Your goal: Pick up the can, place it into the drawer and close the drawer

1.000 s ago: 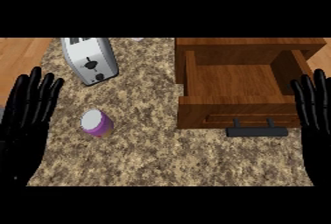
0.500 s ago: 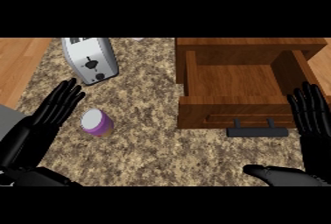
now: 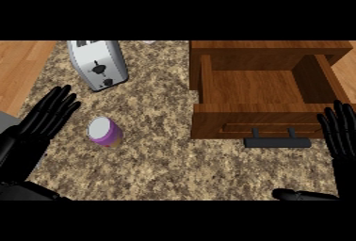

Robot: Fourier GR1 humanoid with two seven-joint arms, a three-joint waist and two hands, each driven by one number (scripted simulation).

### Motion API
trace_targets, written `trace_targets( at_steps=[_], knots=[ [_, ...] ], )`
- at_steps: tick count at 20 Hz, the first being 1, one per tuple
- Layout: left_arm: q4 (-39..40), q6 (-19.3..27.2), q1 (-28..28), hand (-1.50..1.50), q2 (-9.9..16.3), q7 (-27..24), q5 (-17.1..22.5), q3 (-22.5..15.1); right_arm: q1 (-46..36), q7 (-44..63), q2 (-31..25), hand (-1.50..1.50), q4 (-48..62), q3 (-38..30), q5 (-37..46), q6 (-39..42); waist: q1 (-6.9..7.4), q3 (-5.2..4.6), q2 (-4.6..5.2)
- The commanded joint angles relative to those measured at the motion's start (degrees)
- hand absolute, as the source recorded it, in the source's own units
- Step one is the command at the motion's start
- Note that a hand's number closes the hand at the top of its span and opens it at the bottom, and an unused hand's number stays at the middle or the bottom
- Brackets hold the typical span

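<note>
Upright purple can (image 3: 105,132) on the worktop (image 3: 173,155), just right of the open, empty left hand (image 3: 43,120); right hand (image 3: 341,132), also open, lies well apart beside the open drawer (image 3: 261,89).

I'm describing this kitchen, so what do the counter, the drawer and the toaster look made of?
Counter: speckled brown and beige, like polished granite. Drawer: reddish-brown wood with visible grain, and a dark handle, perhaps metal. Toaster: grey with a sheen, probably brushed metal.
</note>
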Motion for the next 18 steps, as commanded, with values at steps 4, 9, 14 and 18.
trace_targets(
  at_steps=[4,9,14,18],
  knots=[
    [2.38,-2.81,2.32,-1.50,-0.76,-1.60,0.34,3.32,-2.31,-2.99,-1.62,-1.50,4.93,-5.87,-3.31,2.90,0.13,0.00,0.04],
    [9.18,-0.53,-5.78,-1.50,-1.88,-1.25,-3.75,2.47,0.89,-2.10,0.46,-1.50,1.20,-3.04,-0.63,2.90,-0.11,-0.01,0.06],
    [16.63,-3.25,-4.52,-1.50,-2.83,-8.48,-6.85,3.04,3.22,-6.82,0.01,-1.50,4.26,-6.20,-2.70,6.08,-0.14,-0.01,0.10],
    [17.58,-1.55,-6.33,-1.50,-4.69,-9.39,-10.53,0.66,1.94,-3.61,-0.47,-1.50,2.53,-7.25,-2.89,6.37,-0.10,-0.01,0.07]
  ],
)
